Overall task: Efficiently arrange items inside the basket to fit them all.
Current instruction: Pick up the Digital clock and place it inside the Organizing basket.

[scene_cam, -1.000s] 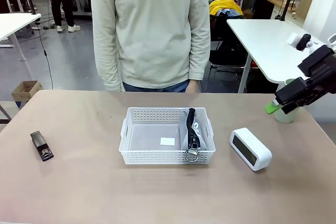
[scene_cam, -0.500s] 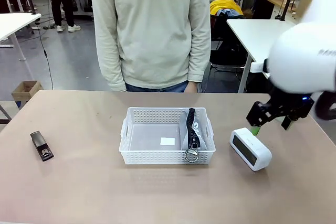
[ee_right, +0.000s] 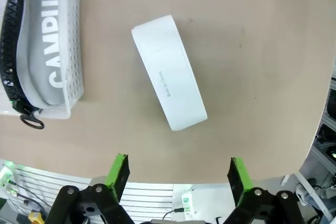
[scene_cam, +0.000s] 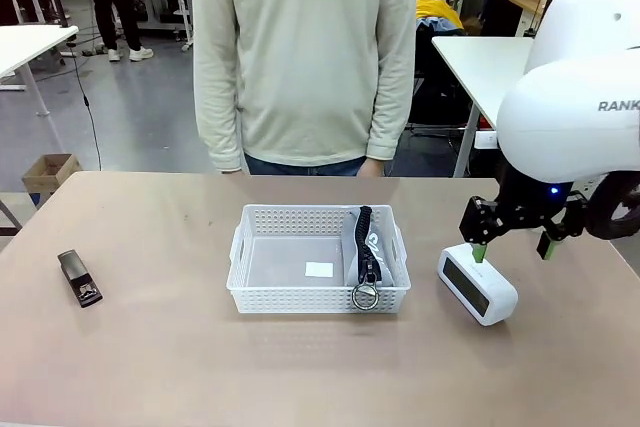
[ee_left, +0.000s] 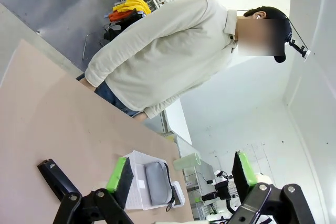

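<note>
Person (scene_cam: 300, 57) in cream sweater at far edge of tan table (scene_cam: 150, 347); cardboard box (scene_cam: 48, 175) on floor

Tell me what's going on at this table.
The right pincer hangs open above the white box with a screen, which lies on the table right of the basket; it holds nothing. Only the grey CAMPUS pouch is in the basket, along its right side. The black stapler lies far to the left and the pale green cup stands apart from the box, both outside the basket. The left pincer is open and empty. The person stands at the far side, touching nothing.
</note>
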